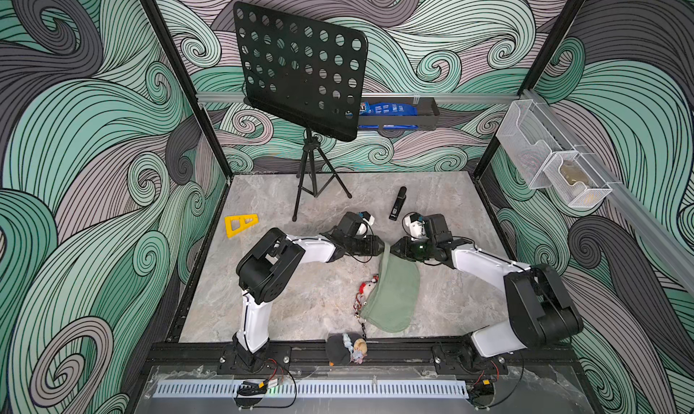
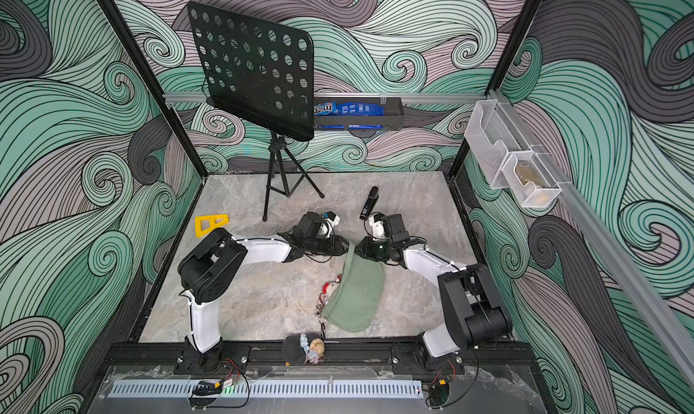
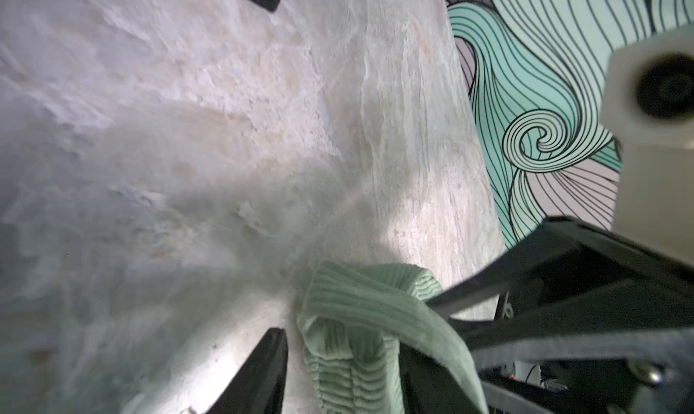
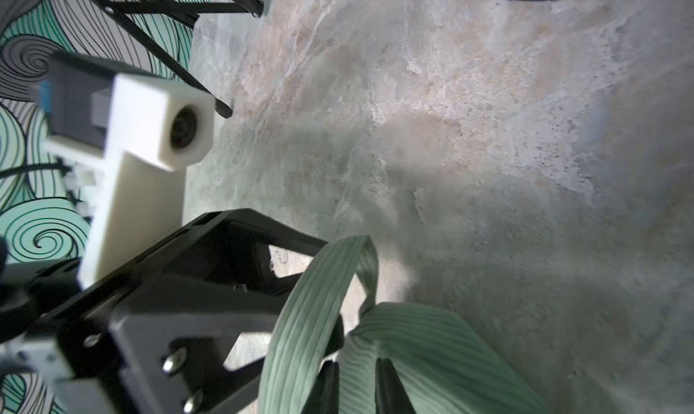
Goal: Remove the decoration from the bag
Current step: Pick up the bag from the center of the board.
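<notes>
The sage-green bag (image 1: 394,292) (image 2: 355,292) lies on the marble table, its far tip raised between both grippers. The decoration, a red and white charm (image 1: 370,285) (image 2: 330,286) on a chain of clips, lies against the bag's left edge. My right gripper (image 1: 392,247) (image 4: 356,378) is slightly open at a fold of the bag (image 4: 432,348), with the strap (image 4: 319,299) looping beside it. My left gripper (image 1: 382,245) (image 3: 340,359) stands open around the bag's bunched end (image 3: 349,340), with a gap at one finger.
The clip chain runs down to a dark plush with a shell-like piece (image 1: 347,350) on the front rail. A music stand (image 1: 300,70) stands at the back. A yellow triangle ruler (image 1: 241,224) and a black stapler-like thing (image 1: 397,204) lie on the table. Wire baskets (image 1: 552,160) hang on the right wall.
</notes>
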Action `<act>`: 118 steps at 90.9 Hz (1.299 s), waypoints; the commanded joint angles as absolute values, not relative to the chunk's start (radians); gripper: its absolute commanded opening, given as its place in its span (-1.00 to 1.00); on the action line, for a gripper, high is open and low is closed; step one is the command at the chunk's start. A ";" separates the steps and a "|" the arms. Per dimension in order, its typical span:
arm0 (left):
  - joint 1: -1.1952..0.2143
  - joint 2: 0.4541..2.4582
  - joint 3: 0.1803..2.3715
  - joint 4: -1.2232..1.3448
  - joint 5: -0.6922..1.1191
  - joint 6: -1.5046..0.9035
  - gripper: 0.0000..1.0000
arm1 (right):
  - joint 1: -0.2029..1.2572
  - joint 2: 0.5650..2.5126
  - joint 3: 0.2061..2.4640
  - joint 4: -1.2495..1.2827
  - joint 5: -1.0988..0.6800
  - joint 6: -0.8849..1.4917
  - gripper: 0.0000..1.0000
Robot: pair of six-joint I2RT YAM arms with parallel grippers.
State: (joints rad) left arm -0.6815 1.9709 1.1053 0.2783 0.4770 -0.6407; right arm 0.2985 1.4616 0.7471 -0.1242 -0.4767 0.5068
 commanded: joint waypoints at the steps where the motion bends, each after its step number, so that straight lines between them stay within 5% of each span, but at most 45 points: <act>1: -0.661 1.942 1.141 0.276 0.494 -0.624 0.02 | 0.362 1.370 0.752 -0.213 -0.462 0.498 -0.37; 18: -0.636 1.906 1.152 0.249 0.500 -0.605 0.02 | 0.502 1.340 0.709 -0.150 -0.464 0.578 -0.15; 74: -0.581 1.807 1.242 0.094 0.513 -0.544 0.04 | 0.588 1.482 0.752 -0.099 -0.369 0.628 -0.15; 79: -0.569 1.774 1.221 0.081 0.510 -0.539 0.05 | 0.598 1.483 0.758 -0.108 -0.360 0.626 -0.29; 91: -0.541 1.658 1.160 0.031 0.509 -0.528 0.09 | 0.619 1.492 0.764 -0.067 -0.398 0.636 -0.99; 118: -0.537 1.180 0.928 -0.064 0.471 -0.456 0.14 | 0.567 1.387 0.978 -0.131 -0.425 0.608 -1.00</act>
State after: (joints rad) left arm -0.5343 1.3331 0.9894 -0.0162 0.4847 -0.5102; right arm 0.5983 1.4761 0.8837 -0.1242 -0.4026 0.6308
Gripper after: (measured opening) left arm 0.568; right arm 0.047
